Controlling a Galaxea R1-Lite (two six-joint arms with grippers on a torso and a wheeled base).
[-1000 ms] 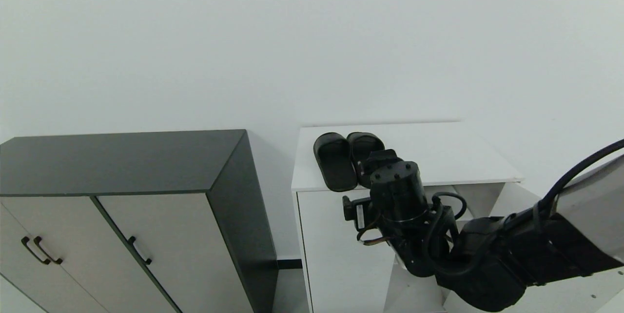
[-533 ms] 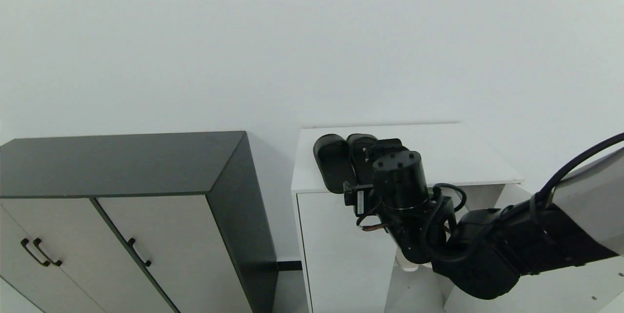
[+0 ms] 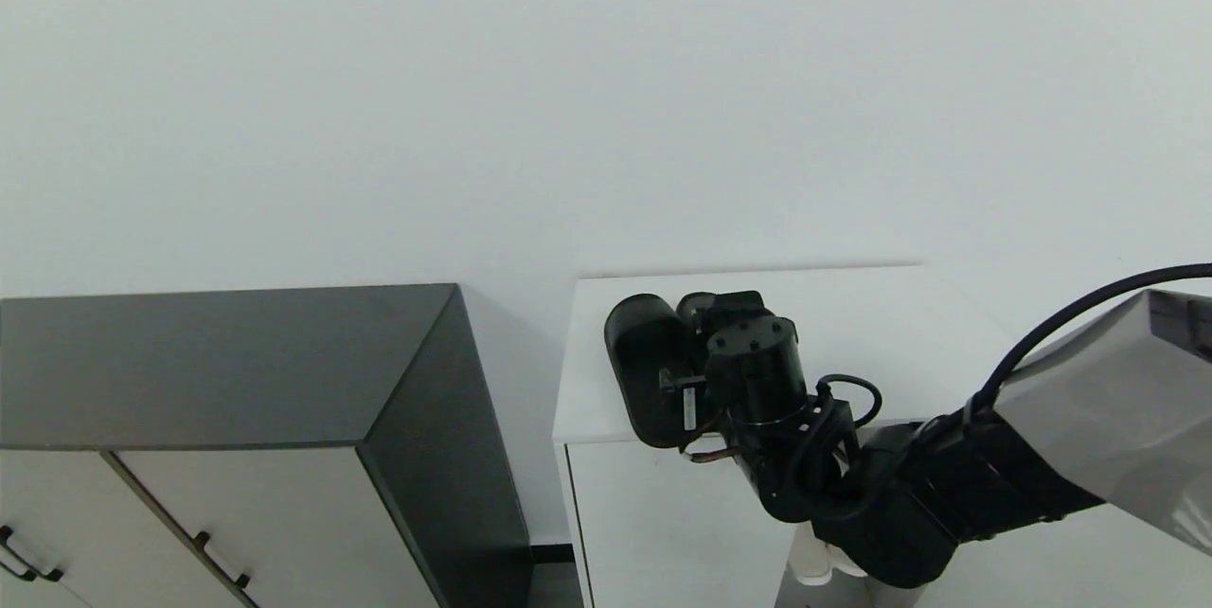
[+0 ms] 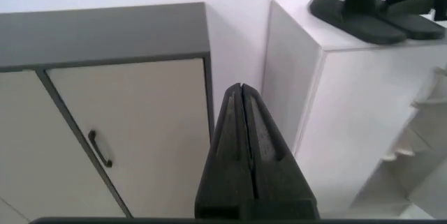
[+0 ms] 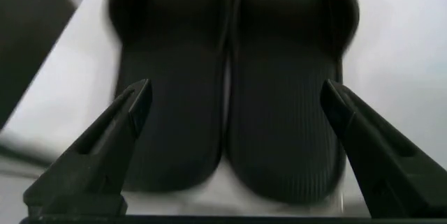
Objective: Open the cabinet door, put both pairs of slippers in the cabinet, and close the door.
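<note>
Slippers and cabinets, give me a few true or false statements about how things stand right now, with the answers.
1. The black slippers lie on top of the white cabinet. True.
2. The right gripper is shut on one slipper. False: it is open, its fingers spread wide over the pair.
3. The left gripper is shut and holds nothing. True.
4. The dark-topped cabinet has a door swung open. False: its doors are closed.
</note>
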